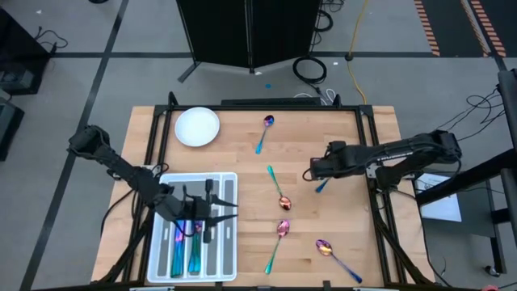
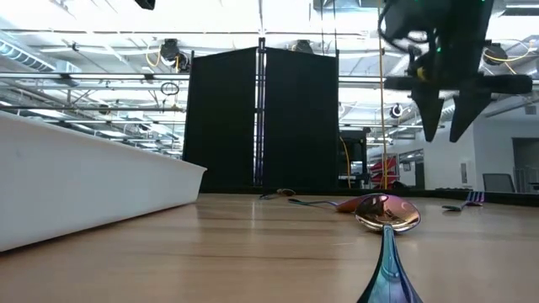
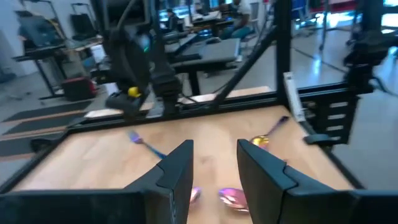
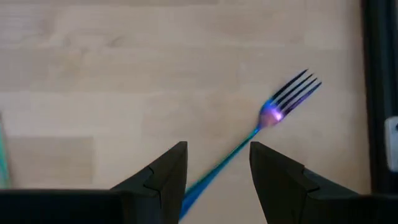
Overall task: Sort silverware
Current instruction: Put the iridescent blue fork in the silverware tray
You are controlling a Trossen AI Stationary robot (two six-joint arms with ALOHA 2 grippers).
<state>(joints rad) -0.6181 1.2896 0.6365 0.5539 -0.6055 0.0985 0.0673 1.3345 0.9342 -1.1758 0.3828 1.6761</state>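
3 spoons (image 1: 283, 201) lie loose on the bare wood between the middle of the table (image 1: 242, 145) and its right edge, with 1 more spoon (image 1: 265, 132) up near the far edge beside the white plate (image 1: 197, 127), and 1 fork (image 4: 280, 107) toward the right edge. The right gripper (image 4: 214, 177) hangs directly above that fork, its fingers parted and empty, straddling the blue handle with the tines pointing away; I judge it is lined up this way so the jaws can drop and close across the slim handle. In the low view it is well clear of the table top, so the descent is not yet made. The compartment tray (image 1: 227, 257) sits at the near left corner of the table, and at least 2 iridescent pieces (image 1: 186, 250) already lie lengthwise in its slots; what kind they are is hard to tell from above. The left gripper (image 1: 206, 212) waits over the tray, jaws released and holding nothing, facing across the table toward the loose spoons. Most of the silverware is not yet sorted. The fork lies flat on the wood, so the fingertips probably must reach right down to the surface to catch it.
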